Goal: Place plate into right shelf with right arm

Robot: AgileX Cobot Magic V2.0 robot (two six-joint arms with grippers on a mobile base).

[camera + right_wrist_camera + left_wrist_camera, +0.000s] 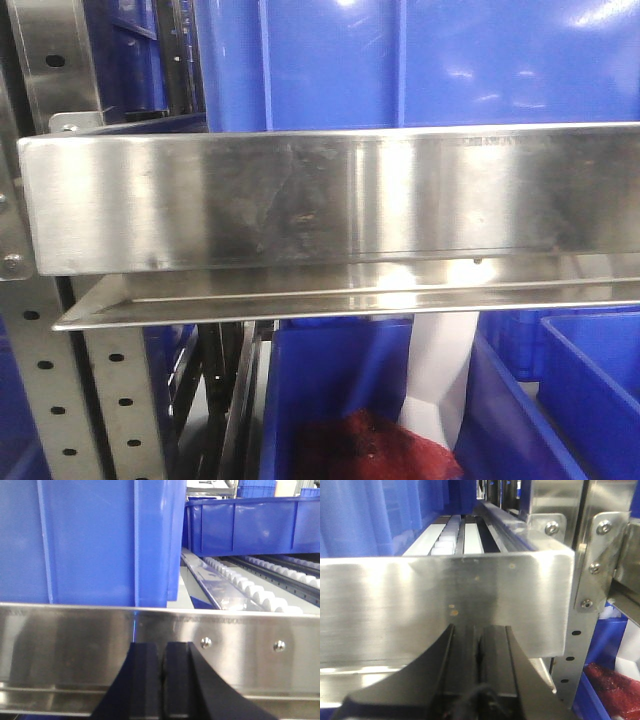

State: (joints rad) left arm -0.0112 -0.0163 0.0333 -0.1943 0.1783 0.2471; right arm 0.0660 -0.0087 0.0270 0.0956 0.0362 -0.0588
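The plate is out of view in every frame. The right shelf fills all views: its wide steel front rail [330, 195] crosses the exterior view, and blue bins stand above and below it. In the right wrist view my right gripper [163, 647] is shut with nothing between its dark fingers, and it sits close in front of the rail [75, 645]. A tall blue bin [90, 540] stands just behind that rail. In the left wrist view my left gripper [479, 630] is also shut and empty, right before a rail end [445, 600].
White roller tracks [250, 587] run back beside the tall bin towards a second blue bin [250, 525]. Perforated uprights [115, 400] stand at the left. A lower blue bin [330, 400] holds something red [370, 450] and a white piece [440, 370].
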